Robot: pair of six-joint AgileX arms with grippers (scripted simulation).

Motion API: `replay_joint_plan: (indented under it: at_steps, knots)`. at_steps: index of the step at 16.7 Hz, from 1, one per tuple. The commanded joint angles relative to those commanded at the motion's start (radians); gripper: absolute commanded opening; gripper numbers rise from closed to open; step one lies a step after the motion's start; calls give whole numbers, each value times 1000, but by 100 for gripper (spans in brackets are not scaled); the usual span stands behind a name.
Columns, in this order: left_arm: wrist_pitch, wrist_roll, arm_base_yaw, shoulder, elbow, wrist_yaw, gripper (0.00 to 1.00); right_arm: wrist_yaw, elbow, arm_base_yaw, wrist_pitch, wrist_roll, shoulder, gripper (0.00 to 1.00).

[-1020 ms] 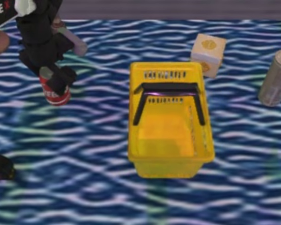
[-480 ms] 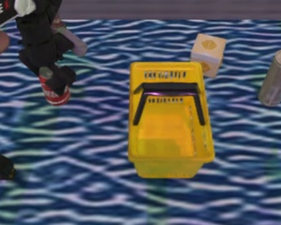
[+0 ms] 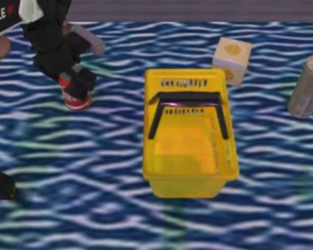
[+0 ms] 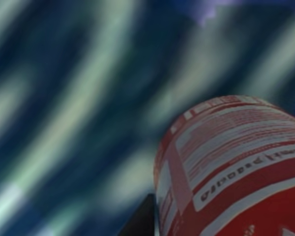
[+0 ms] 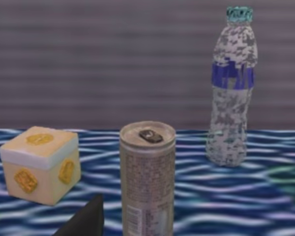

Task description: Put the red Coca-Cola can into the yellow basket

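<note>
The red Coca-Cola can (image 3: 74, 97) is at the table's left, left of the yellow basket (image 3: 190, 179). My left gripper (image 3: 79, 83) comes down over it from above and is shut on it, hiding its top. In the left wrist view the can (image 4: 236, 167) fills the near side, with one dark finger (image 4: 142, 219) pressed against its wall. The basket stands in the middle with its black handle (image 3: 188, 97) folded across the far half; nothing lies inside. My right arm is out of the top view; one dark finger (image 5: 88, 219) shows in the right wrist view.
A cream cube with yellow marks (image 3: 231, 60) stands behind the basket's far right corner. A taller grey-silver can (image 3: 307, 87) is at the right edge, and a clear water bottle (image 5: 232, 93) beyond it. A dark object (image 3: 0, 185) lies at the left edge.
My left gripper has moved to the right with the red can in it, closer to the basket. The basket and the other things have stayed put.
</note>
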Motion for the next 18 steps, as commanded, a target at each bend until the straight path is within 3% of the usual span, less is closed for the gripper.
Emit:
replay_joint_plan:
  at_steps: [4, 14, 18]
  knots:
    - [313, -99, -28, -29, -114, 208, 0, 0, 0, 0, 0, 0, 0, 100]
    - [1358, -439, -101, -180, -510, 860, 0, 0, 0, 0, 0, 0, 0, 100]
    - [1639, -524, -119, -266, -617, 1056, 0, 0, 0, 0, 0, 0, 0, 100]
